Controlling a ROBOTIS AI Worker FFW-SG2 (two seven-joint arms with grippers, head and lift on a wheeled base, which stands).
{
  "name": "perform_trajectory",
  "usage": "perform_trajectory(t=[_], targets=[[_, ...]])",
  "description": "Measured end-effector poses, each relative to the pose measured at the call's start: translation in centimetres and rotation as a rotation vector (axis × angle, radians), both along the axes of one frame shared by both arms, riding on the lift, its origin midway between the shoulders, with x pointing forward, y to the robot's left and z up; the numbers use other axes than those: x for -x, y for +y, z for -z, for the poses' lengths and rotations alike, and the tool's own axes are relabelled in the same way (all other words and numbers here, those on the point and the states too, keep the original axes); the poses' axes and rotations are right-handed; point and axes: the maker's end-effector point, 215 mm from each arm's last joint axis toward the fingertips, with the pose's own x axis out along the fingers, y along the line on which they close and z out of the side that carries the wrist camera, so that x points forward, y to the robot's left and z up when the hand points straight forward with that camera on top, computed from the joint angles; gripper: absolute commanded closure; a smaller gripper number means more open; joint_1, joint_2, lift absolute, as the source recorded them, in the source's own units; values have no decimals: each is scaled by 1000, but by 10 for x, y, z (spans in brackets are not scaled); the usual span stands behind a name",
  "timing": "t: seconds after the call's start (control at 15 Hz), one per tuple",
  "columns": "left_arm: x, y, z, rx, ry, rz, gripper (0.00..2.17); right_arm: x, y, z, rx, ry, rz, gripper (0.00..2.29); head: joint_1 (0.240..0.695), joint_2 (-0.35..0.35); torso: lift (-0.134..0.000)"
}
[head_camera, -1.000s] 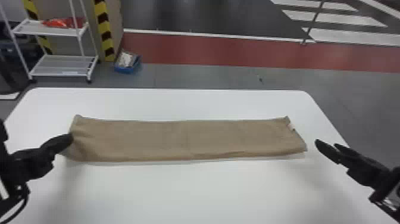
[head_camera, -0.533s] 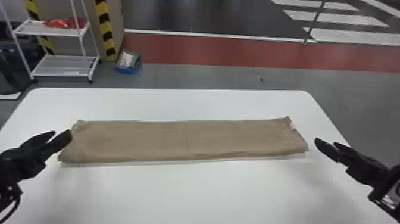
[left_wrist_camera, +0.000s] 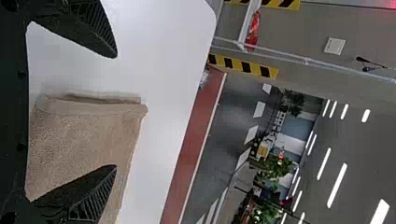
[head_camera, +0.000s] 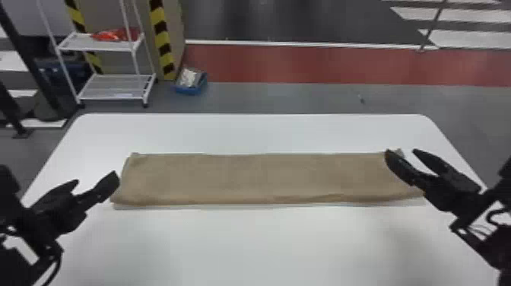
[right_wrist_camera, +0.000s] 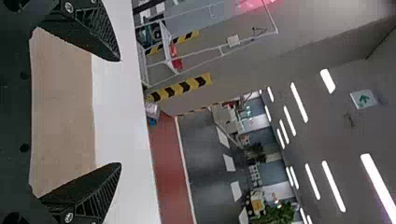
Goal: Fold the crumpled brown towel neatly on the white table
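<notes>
The brown towel (head_camera: 258, 178) lies flat on the white table (head_camera: 258, 243) as a long band running left to right. My left gripper (head_camera: 97, 180) is open at the band's left end, nothing between its fingers. Over the right end, my right gripper (head_camera: 401, 154) stands open as well. In the left wrist view, the towel (left_wrist_camera: 79, 144) shows a layered end edge, and my left gripper (left_wrist_camera: 116, 112) has its fingers wide apart. Between the spread fingers of my right gripper (right_wrist_camera: 120, 112) in the right wrist view, the towel (right_wrist_camera: 63, 112) appears beyond them.
Past the table's far edge are a white wire rack (head_camera: 114, 87), a blue bin (head_camera: 190, 85) on the floor and a yellow-and-black striped post (head_camera: 161, 38). Bare tabletop lies in front of and behind the towel.
My left gripper has drawn off the towel's left end, opened, and shifted outward. The right gripper has moved left and inward, from beside the towel's right end to over it.
</notes>
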Motion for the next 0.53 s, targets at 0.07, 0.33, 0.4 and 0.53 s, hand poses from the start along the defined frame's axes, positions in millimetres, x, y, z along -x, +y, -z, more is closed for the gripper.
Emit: perform_trajectory(t=[0.07,0.33,0.4,0.53], targets=[[5,-4,2,5,8,2,26,-13,35,-9,36,-50,-38,873,695,35,-124],[25,-11,7,29,41,-20,26,-29,164,9,163,-90,-241,2196,695,168,-124],[27,-13,9,36,49,-23,26,-26,187,18,177,-85,-284,2196,695,213,-124],[31,-16,13,47,60,-21,29,-18,227,36,209,-87,-358,2199,695,249,-124]])
